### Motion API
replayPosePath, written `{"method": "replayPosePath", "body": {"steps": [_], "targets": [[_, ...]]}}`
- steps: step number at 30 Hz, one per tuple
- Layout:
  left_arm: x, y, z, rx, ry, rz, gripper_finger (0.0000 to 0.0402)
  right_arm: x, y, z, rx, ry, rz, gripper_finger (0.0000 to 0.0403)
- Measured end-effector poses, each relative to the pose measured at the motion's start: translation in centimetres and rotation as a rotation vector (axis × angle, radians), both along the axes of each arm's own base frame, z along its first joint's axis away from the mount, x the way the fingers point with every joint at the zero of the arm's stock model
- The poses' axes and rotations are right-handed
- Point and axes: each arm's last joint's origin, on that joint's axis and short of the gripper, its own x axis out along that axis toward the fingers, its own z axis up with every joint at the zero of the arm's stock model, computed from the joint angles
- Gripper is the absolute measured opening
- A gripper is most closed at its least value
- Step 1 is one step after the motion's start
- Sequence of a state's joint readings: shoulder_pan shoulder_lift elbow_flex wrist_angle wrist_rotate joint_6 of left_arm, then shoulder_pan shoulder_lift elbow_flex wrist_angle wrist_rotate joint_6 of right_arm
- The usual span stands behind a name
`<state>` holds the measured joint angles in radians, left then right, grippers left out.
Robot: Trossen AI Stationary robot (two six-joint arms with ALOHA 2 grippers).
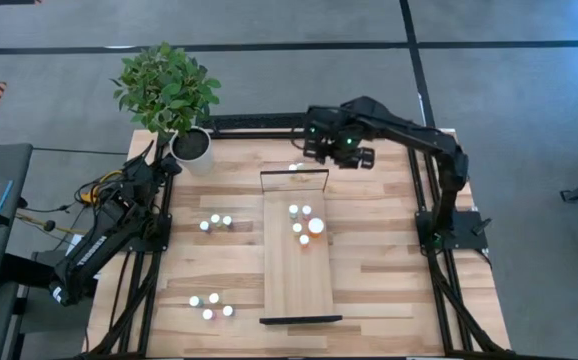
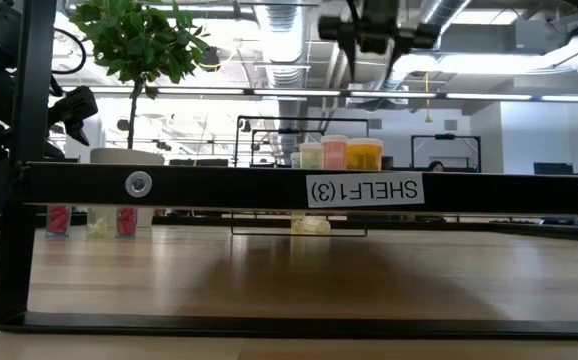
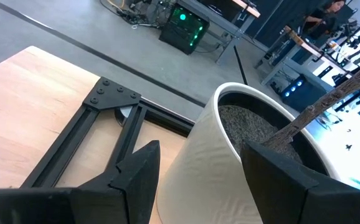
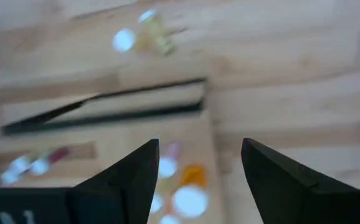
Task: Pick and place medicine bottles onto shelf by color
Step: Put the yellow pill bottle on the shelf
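Observation:
The light-wood shelf [image 1: 296,270] lies along the table's middle, with a black frame at each end. Several white-capped bottles [image 1: 301,218] and a larger orange one [image 1: 316,227] stand on its far half; they also show in the low view [image 2: 335,152]. One yellowish bottle [image 4: 150,32] lies on its side on the table just beyond the shelf's far frame [image 1: 295,168]. My right gripper [image 1: 341,152] hangs open and empty above that far end [image 4: 198,171]. My left gripper [image 3: 208,180] is open at the far left, its fingers pointing toward the white plant pot [image 3: 230,155].
Two groups of small bottles stand on the table left of the shelf, one mid-table [image 1: 216,222] and one near the front [image 1: 210,306]. The potted plant [image 1: 174,100] stands at the far left corner. The shelf's near frame [image 2: 299,188] crosses the low view.

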<state>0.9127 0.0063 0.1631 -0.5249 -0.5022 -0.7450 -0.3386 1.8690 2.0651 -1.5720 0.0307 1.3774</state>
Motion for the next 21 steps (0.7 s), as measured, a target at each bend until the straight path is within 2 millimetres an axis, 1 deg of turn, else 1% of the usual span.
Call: {"method": "replayPosePath", "body": {"steps": [4, 10, 14, 17, 20, 21], "targets": [[0.0, 0.0, 0.0, 0.000, 0.000, 0.000, 0.0210, -1.4, -3.4, -1.2, -0.008, 0.060, 0.070, 0.0249], [0.0, 0.0, 0.0, 0.000, 0.000, 0.000, 0.0210, -3.4, -8.3, -2.1, -0.048, 0.106, 0.286, 0.0249], [0.0, 0.0, 0.0, 0.000, 0.000, 0.001, 0.0210, -3.8, -10.8, -3.0, -0.107, 0.093, 0.426, 0.0249], [0.0, 0.0, 0.0, 0.000, 0.000, 0.001, 0.0210, -3.6, -11.6, -3.8, -0.141, 0.083, 0.509, 0.0249], [0.0, 0.0, 0.0, 0.000, 0.000, 0.001, 0.0210, -3.6, -11.9, -4.6, -0.111, 0.102, 0.630, 0.0249], [0.0, 0.0, 0.0, 0.000, 0.000, 0.000, 0.0210, -3.2, -11.7, -4.8, -0.115, 0.108, 0.678, 0.0249]]}}
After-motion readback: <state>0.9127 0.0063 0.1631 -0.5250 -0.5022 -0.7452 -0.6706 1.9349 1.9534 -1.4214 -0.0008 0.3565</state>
